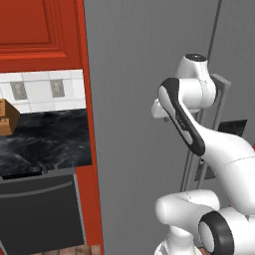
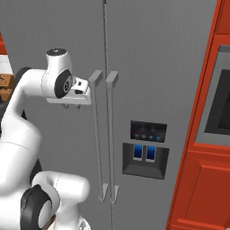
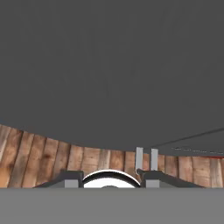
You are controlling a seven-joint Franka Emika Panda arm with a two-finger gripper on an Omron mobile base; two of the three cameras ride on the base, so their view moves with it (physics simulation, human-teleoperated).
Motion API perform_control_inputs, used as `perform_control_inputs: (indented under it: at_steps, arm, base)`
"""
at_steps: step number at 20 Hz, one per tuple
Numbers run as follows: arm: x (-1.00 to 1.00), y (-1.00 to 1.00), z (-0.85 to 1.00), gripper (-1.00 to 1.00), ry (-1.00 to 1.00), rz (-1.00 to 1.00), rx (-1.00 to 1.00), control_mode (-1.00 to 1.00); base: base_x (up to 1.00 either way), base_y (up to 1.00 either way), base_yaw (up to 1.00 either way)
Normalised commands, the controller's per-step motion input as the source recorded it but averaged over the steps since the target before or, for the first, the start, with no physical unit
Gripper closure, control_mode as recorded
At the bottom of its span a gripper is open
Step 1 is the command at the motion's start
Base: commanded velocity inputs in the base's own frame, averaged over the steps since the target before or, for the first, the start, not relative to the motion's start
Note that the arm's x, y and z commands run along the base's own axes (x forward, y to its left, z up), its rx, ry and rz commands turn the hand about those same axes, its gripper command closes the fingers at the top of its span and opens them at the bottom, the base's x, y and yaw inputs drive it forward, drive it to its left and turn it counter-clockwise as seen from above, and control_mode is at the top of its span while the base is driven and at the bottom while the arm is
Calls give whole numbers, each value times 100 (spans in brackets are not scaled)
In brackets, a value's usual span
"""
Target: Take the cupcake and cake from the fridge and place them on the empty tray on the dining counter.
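The grey fridge [image 2: 152, 58] fills the scene with both doors closed, so the cupcake and the cake are hidden behind them. The empty tray and the dining counter are out of view. My gripper [image 2: 72, 107] hangs fingers-down in front of the left door, just left of the top of the left bar handle [image 2: 95, 134]. Its fingers stand apart with nothing between them. The hand view looks down the grey door face [image 3: 109, 65], with the gripper [image 3: 109, 181] at the bottom and the handles' lower ends [image 3: 146, 159] just above it.
A dispenser panel [image 2: 146, 150] sits on the right door. A red cabinet column with an oven [image 2: 211, 134] flanks the fridge on the right. To the left are a black marble wall counter [image 1: 45, 144], a brown block [image 1: 7, 117] and a dark appliance front [image 1: 40, 214].
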Motion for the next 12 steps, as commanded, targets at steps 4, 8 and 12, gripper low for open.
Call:
perform_control_inputs:
  at_steps: [4,8,12]
  arm:
    - [-40,1,0,-100,-2,0,0,-100]
    - [-96,0,0,-100,-4,-1,0,-100]
    - [-93,0,16,-100,-18,-2,0,-100]
  base:
    - [0,0,0]
    - [0,0,0]
    - [0,0,0]
